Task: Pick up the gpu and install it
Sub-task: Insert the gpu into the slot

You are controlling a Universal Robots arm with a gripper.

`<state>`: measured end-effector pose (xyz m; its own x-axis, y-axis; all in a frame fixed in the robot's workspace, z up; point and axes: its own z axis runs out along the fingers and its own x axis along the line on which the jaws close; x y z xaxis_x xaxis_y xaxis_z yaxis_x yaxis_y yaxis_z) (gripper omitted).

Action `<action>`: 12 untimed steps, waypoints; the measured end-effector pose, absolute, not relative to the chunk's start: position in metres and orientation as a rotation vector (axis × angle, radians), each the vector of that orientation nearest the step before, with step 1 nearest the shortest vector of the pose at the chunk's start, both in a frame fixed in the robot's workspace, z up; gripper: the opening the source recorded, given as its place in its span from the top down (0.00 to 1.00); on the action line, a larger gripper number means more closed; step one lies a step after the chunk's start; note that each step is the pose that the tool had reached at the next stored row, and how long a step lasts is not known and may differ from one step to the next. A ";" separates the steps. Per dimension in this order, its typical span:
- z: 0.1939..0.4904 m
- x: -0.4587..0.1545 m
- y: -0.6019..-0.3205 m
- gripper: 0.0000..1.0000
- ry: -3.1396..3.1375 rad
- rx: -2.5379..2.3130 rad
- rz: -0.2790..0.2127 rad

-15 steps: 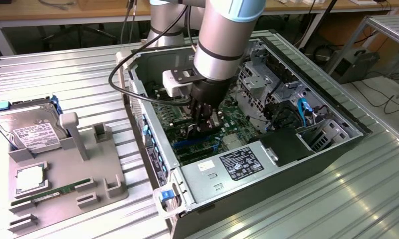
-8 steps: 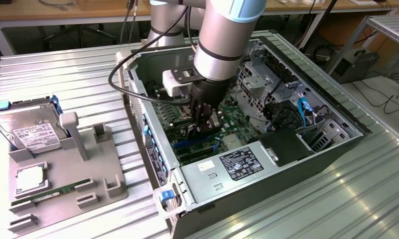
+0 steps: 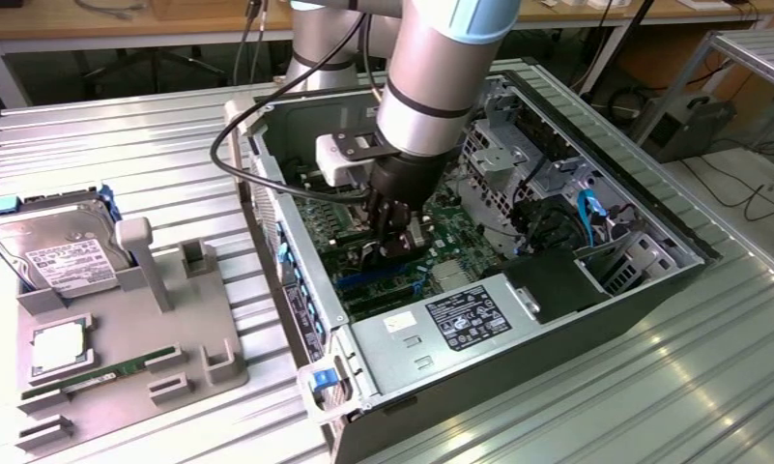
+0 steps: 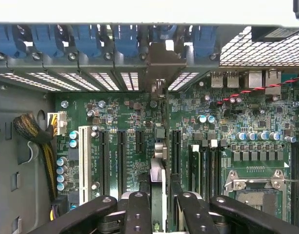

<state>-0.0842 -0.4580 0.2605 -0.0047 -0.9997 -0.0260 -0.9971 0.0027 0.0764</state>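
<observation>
The ribbed tabletop (image 3: 129, 145) carries an open case (image 3: 618, 309) lying on its side; the arm (image 3: 439, 77) reaches into it from twelve o'clock in the exterior view; a grey tray (image 3: 193, 358) with a drive (image 3: 58, 256) lies at the case's nine o'clock; over the motherboard (image 4: 130, 112) the jaws pinch the gpu (image 4: 159, 146), edge-on between black slots (image 4: 121, 161), its bracket (image 4: 159, 63) at the case's rear wall; whether it is seated I cannot tell.

Rear wall (image 3: 260, 184), drive cage (image 3: 522, 135) and power supply (image 3: 458, 319) hem the gpu (image 4: 158, 161); top open.
</observation>
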 end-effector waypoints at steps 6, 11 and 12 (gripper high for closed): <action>0.261 -0.081 -0.458 0.74 -2.203 2.184 -0.110; 0.263 -0.081 -0.458 0.74 -2.203 2.183 -0.109; 0.263 -0.081 -0.458 0.74 -2.203 2.183 -0.109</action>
